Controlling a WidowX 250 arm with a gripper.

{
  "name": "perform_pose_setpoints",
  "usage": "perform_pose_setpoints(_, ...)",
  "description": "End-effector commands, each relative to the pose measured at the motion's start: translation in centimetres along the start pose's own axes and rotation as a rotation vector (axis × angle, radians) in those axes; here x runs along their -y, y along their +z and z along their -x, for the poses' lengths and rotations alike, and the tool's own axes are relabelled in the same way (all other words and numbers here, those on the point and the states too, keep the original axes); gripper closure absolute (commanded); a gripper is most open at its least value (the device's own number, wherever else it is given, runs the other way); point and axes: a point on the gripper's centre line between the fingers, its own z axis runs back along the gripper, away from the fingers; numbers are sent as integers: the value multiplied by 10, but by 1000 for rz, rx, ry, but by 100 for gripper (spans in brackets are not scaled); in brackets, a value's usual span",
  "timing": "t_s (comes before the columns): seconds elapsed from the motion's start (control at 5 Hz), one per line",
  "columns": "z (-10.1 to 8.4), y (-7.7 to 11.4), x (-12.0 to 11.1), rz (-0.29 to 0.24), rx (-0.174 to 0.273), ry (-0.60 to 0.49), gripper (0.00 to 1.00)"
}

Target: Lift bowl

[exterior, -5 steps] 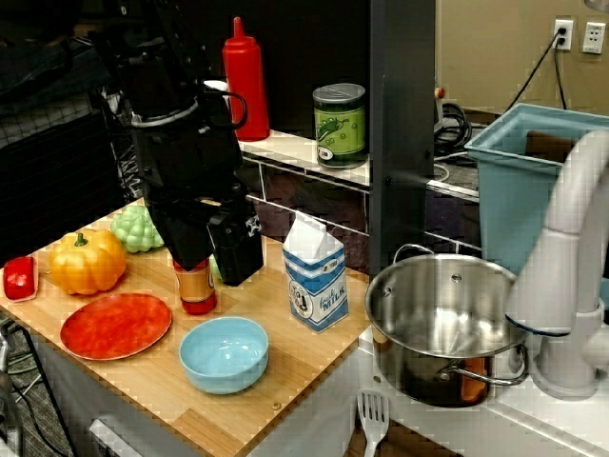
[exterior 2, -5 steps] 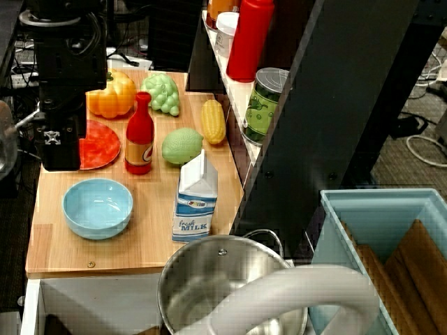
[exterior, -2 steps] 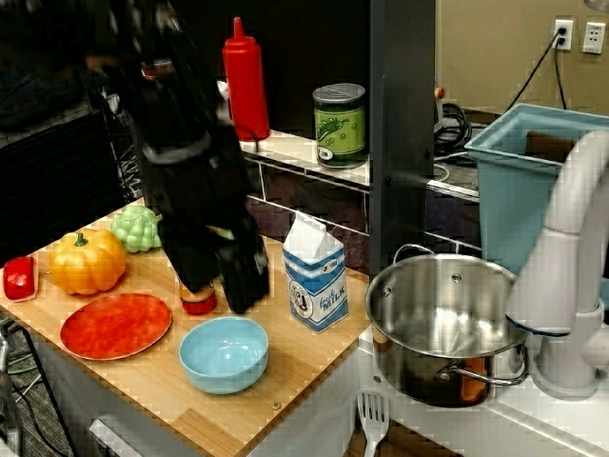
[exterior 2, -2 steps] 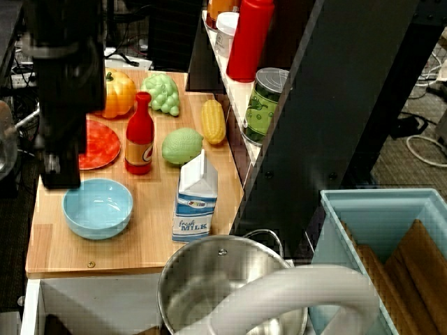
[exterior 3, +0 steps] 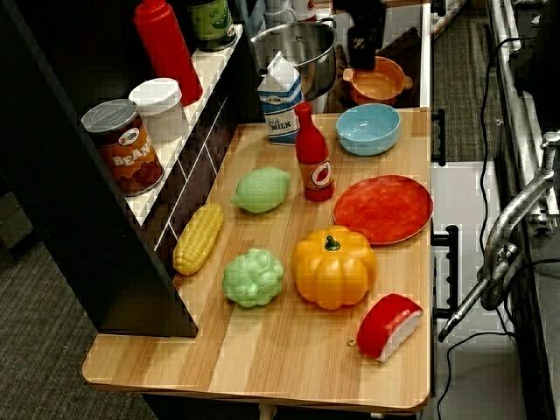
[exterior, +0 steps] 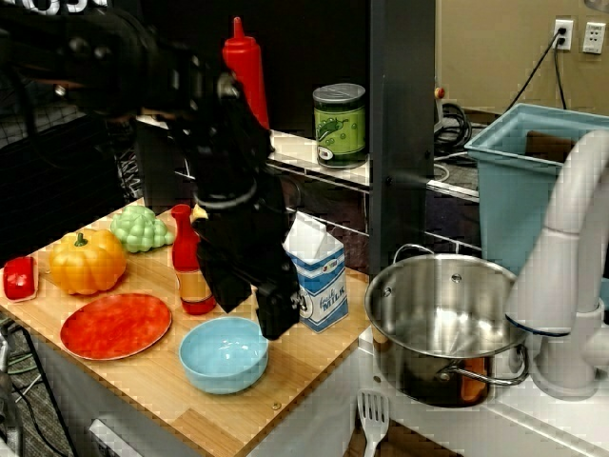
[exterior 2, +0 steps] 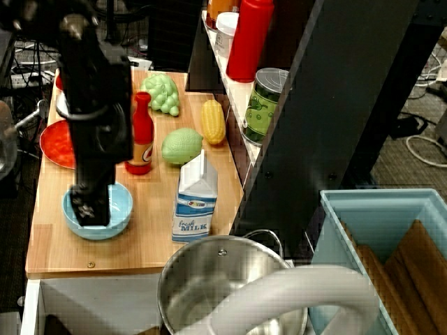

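Light-blue bowl (exterior: 224, 354) under the black gripper (exterior 2: 89, 209); red-orange plate (exterior: 115, 325) and orange pumpkin (exterior: 87, 261) beyond; blue-and-white milk carton (exterior: 317, 274) beside.

The bowl (exterior: 225, 353) sits on the table (exterior: 152, 386) between the plate (exterior: 115, 325) and milk carton (exterior: 317, 273), before the bottle (exterior: 191, 262).

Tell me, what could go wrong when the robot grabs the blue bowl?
The gripper hangs right over the bowl. The red bottle and the milk carton stand close beside the arm, so a swing might tip them. The bowl looks smooth, so it could slip from the fingers when lifted.
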Motion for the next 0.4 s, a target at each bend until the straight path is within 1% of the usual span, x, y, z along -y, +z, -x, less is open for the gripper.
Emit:
perform_pose_setpoints(0.0,-16,-6,-18,-38,10,-28,0)
perform_pose_setpoints(0.2,-15,-5,-24,-20,1,-18,0)
